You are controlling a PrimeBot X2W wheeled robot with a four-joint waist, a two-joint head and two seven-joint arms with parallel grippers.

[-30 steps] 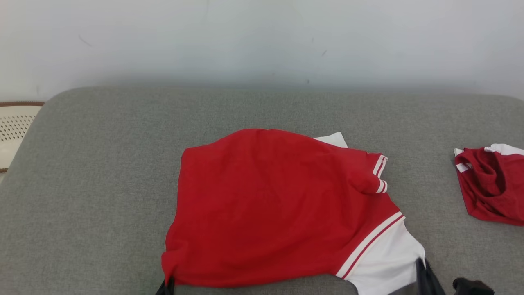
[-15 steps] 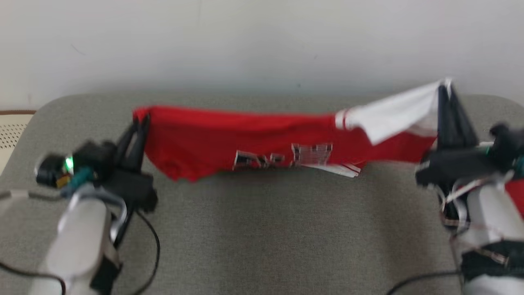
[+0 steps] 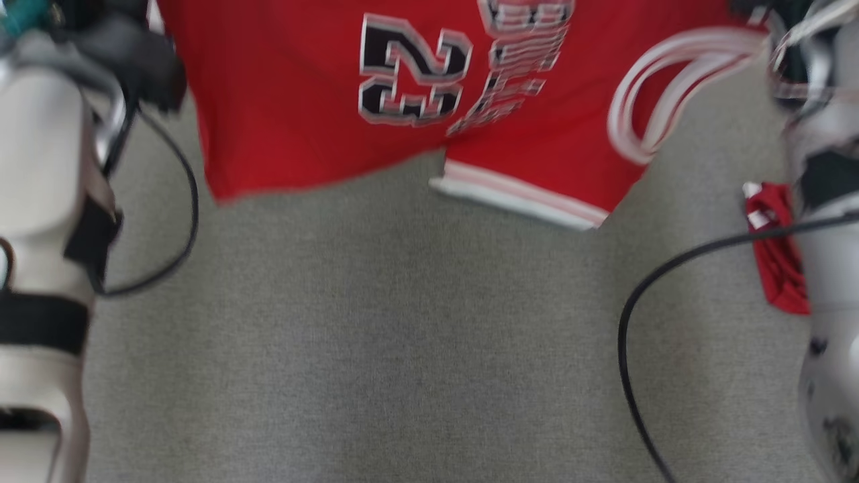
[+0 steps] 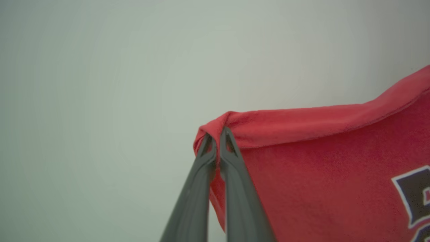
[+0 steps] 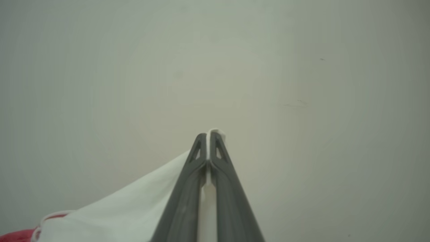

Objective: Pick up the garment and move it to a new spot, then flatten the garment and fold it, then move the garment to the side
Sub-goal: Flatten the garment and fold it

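The garment is a red jersey with a black-and-white number and white striped trim, hanging in the air above the grey padded surface, stretched between my two raised arms. In the left wrist view my left gripper is shut on a bunched red corner of the garment. In the right wrist view my right gripper is shut on a white edge of the garment, with the pale wall behind. The garment's lower hem hangs free just above the surface.
A second red-and-white garment lies crumpled at the right, partly behind my right forearm. My left forearm rises along the left edge. Black cables loop from both arms over the grey surface.
Both arms have lifted the garment off the surface and raised it high, so it now hangs spread with its printed front facing me. The head view has shifted downward.
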